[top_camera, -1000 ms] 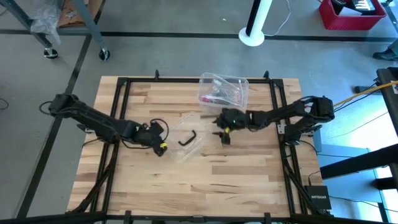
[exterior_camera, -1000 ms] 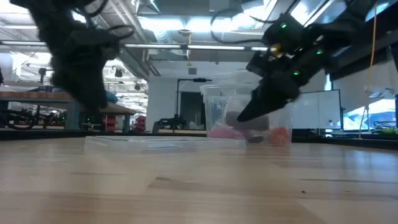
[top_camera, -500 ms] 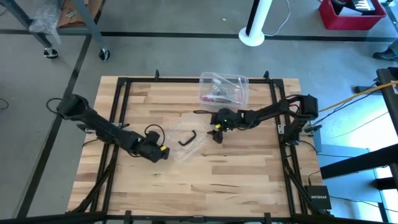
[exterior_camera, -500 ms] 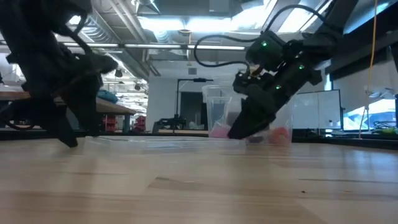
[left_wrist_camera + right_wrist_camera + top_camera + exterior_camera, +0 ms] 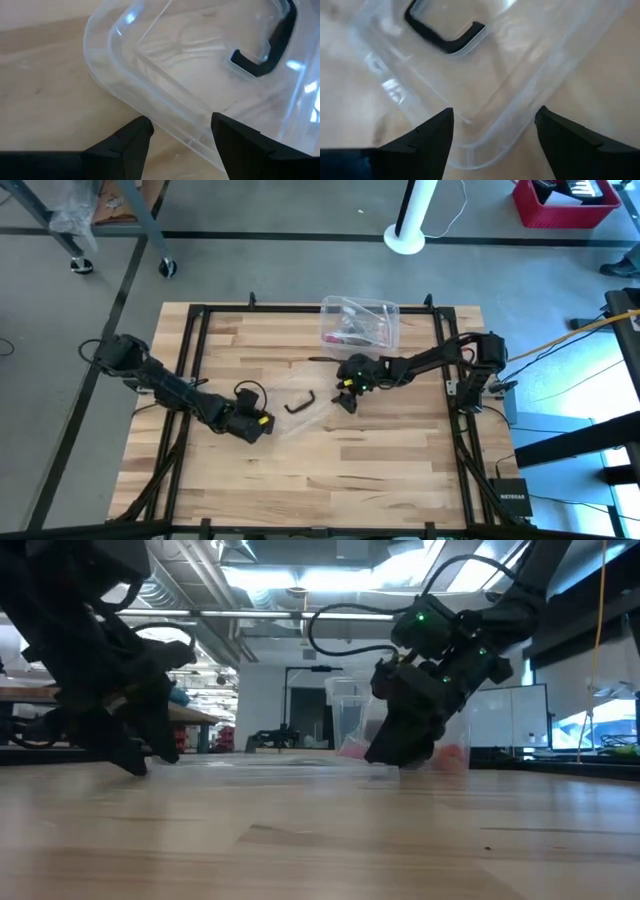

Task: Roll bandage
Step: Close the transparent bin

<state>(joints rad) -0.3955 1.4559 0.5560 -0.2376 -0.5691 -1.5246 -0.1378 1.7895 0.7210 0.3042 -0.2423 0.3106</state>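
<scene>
Two of my grippers sit low near the middle of the table (image 5: 330, 470), seen from above. My left gripper (image 5: 262, 423) is at the near-left corner of a flat clear lid (image 5: 305, 415) with a black handle (image 5: 298, 402); my right gripper (image 5: 343, 402) is at its far-right corner. A clear box (image 5: 360, 322) stands by the table's far edge, holding pinkish things; I cannot tell whether the bandage is among them.

From table height, both grippers reach down almost to the wood, with the box behind the right one.

Past my left wrist, my left fingers (image 5: 132, 137) are spread, straddling the lid's rim.

Past my right wrist, my right fingers (image 5: 432, 132) are spread wide across a lid corner.
</scene>
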